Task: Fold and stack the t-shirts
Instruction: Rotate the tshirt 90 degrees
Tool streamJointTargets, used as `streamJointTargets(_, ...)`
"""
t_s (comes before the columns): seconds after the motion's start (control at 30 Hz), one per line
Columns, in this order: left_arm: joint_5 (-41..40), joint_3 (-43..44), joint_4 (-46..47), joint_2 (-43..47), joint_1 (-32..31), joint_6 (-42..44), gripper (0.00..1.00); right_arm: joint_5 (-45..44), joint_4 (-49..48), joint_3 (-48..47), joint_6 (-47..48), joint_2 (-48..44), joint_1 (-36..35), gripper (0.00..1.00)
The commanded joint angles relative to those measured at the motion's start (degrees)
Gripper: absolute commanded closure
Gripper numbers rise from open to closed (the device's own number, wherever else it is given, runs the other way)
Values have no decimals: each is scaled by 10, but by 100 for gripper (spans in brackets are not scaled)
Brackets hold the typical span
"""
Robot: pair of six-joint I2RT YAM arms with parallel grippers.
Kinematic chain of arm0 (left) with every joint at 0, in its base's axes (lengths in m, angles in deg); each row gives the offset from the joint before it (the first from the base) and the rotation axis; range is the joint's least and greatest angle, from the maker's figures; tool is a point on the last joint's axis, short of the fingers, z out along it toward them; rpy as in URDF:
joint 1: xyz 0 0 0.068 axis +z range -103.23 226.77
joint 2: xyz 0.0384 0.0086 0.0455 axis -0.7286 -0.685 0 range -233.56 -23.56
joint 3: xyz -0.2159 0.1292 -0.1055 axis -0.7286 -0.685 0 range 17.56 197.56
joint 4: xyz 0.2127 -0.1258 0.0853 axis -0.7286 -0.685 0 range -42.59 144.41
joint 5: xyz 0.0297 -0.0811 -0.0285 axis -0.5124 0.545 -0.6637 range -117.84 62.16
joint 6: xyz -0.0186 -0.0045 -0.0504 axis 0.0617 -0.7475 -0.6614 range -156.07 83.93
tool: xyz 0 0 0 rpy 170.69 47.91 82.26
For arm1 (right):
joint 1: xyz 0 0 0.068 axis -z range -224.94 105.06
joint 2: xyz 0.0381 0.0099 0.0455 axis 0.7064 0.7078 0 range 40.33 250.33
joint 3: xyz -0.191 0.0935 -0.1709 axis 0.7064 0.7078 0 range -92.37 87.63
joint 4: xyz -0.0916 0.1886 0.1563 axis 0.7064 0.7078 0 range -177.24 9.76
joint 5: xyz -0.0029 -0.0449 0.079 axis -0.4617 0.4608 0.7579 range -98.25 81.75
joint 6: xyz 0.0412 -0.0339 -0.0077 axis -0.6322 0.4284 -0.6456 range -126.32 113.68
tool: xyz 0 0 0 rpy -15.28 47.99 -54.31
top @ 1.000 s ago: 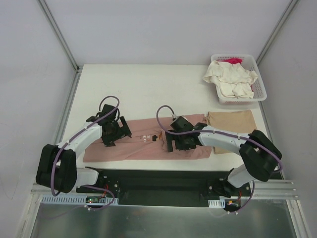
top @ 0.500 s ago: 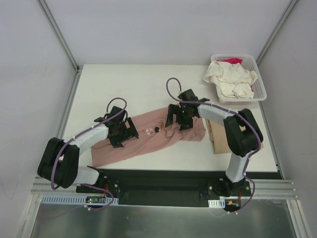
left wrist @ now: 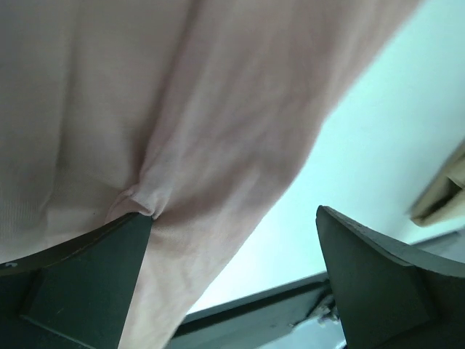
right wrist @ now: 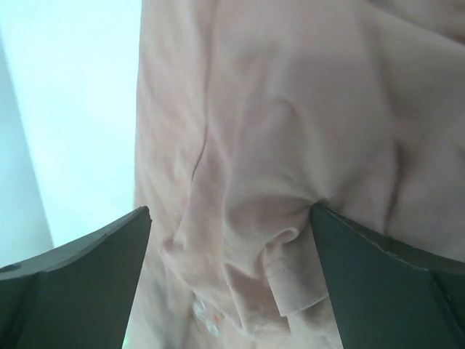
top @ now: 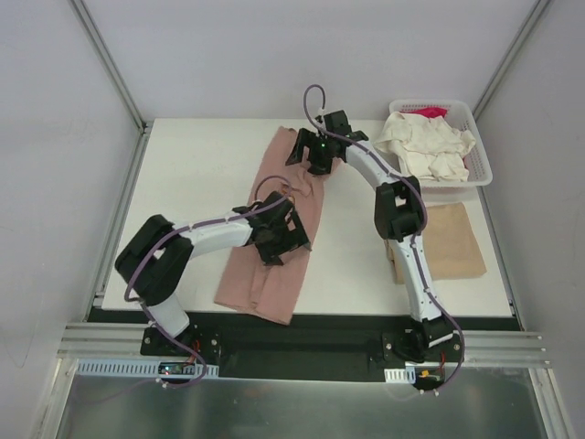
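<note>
The dusty-pink t-shirt (top: 265, 279) has turned and now lies from the counter's far edge to the near edge. The left gripper (top: 279, 236) and right gripper (top: 315, 151) press on it with fingers apart; probably the next fold follows.

The basket (top: 448, 186) was white and held cream t-shirts (top: 425, 146) and a magenta t-shirt (top: 430, 112). On the near side of the basket lay a plain tan t-shirt (top: 454, 242). Left of the basket, the dusty-pink t-shirt (top: 251, 274) lay on the white table (top: 201, 165), under my black left gripper (top: 274, 240) and right gripper (top: 315, 154).
</note>
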Motion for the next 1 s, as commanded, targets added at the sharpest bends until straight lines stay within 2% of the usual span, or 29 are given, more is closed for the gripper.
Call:
streamJointTargets(0.0,26,77,39,-111,-37,-37,1,-1,-223,-58,-136,88,2,3)
streamJointTargets(0.1,28,134,44,-157,-40,-40,1,-55,-295,-103,-178,127,1,3)
streamJointTargets(0.23,8,140,51,-140,-41,-35,1,-99,-341,-105,-141,128,6,3)
streamJointTargets(0.33,-8,130,51,-111,-48,-18,1,-114,-323,-104,-84,98,12,3)
streamJointTargets(0.53,1,143,51,-39,-69,62,1,-97,-264,-67,24,-38,19,3)
streamJointTargets(0.63,4,129,48,18,-86,95,1,-88,-229,-25,50,-121,32,3)
streamJointTargets(0.77,0,81,32,97,-111,115,1,-94,-117,47,97,-248,45,3)
streamJointTargets(0.83,-7,36,13,143,-113,108,1,-116,-80,120,110,-297,44,3)
streamJointTargets(0.87,-15,20,-5,159,-113,101,1,-115,-60,154,121,-354,44,3)
streamJointTargets(0.9,-25,-16,-34,190,-113,92,1,-128,-59,244,121,-385,43,3)
streamJointTargets(0.97,-50,-57,-60,223,-113,59,1,-138,-59,338,121,-481,42,3)
